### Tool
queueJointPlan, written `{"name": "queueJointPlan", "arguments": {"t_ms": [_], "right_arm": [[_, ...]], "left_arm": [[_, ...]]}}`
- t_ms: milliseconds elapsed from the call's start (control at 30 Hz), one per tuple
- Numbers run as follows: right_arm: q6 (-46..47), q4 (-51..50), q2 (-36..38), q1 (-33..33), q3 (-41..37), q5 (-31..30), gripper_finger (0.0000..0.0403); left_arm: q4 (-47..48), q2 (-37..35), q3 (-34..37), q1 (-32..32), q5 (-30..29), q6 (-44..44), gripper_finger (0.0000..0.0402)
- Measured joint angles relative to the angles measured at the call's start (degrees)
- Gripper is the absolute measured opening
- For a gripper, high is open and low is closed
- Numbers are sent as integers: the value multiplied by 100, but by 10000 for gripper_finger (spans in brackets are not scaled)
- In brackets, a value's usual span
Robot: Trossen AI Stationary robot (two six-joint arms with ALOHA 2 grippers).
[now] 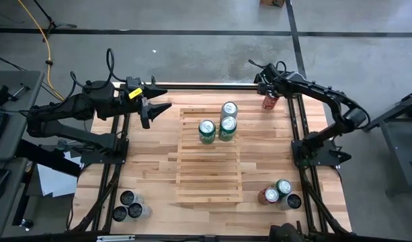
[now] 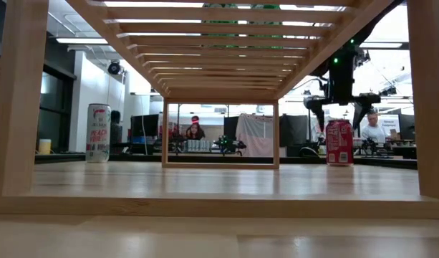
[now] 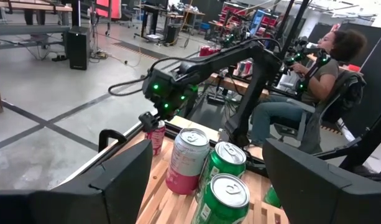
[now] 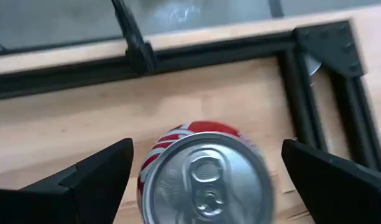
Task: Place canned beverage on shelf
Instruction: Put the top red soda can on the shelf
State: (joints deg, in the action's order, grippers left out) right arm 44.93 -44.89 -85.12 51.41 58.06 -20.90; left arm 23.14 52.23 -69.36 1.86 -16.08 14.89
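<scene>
A red can stands upright on its base on the tabletop at the far right, off the slatted wooden shelf. My right gripper is open just above it. In the right wrist view its fingers stand wide on either side of the can's top, apart from it. The low view shows the same. My left gripper is open and empty at the far left, pointing at the shelf.
Three cans stand on the shelf's far part: two green and a pink-and-white one. More cans stand at the near right, dark cans at the near left. A white can shows far left. People sit beyond the table.
</scene>
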Motion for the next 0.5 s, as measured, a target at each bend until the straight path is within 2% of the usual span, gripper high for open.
{"name": "queueJointPlan", "arguments": {"t_ms": [233, 333, 500], "right_arm": [[-41, -13, -272, -2, 2, 124, 381], [-41, -7, -273, -2, 4, 122, 354], [-342, -48, -253, -2, 7, 204, 288]], "left_arm": [[2, 0, 0, -1, 0, -4, 294], [2, 0, 0, 1, 0, -4, 294], [4, 0, 0, -1, 2, 0, 294]]}}
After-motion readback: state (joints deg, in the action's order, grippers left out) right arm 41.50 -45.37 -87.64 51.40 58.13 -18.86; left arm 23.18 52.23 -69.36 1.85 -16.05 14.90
